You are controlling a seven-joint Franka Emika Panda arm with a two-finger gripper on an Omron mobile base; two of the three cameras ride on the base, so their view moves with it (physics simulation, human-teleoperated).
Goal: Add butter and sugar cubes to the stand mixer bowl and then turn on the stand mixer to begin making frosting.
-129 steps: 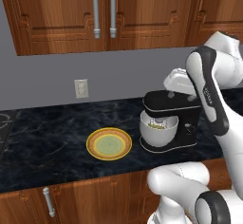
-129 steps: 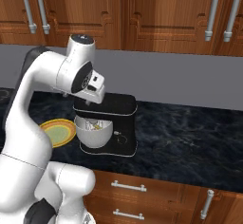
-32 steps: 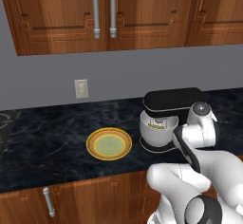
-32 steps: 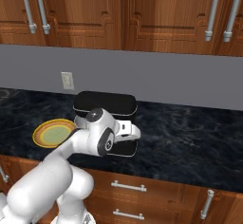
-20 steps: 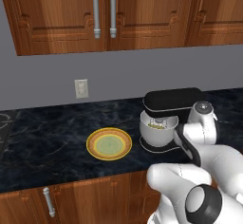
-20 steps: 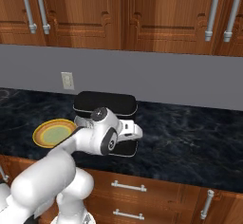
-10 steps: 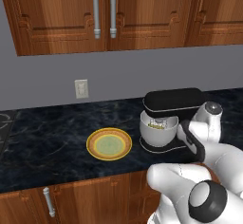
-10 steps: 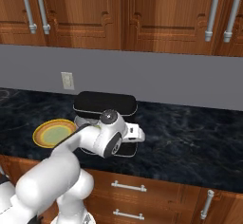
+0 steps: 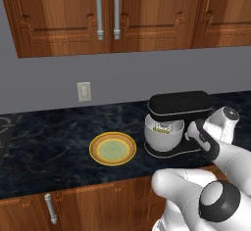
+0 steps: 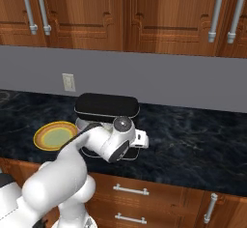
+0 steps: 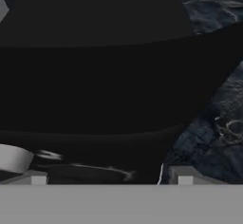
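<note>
Now swung low beside the stand mixer (image 9: pixel 179 122), claw (image 11: pixel 107 179) spread wide and empty, apparently seeking the switch.

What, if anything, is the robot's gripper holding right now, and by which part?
Nothing is held. The gripper stands open close beside the black stand mixer, with no object between its fingers.
</note>
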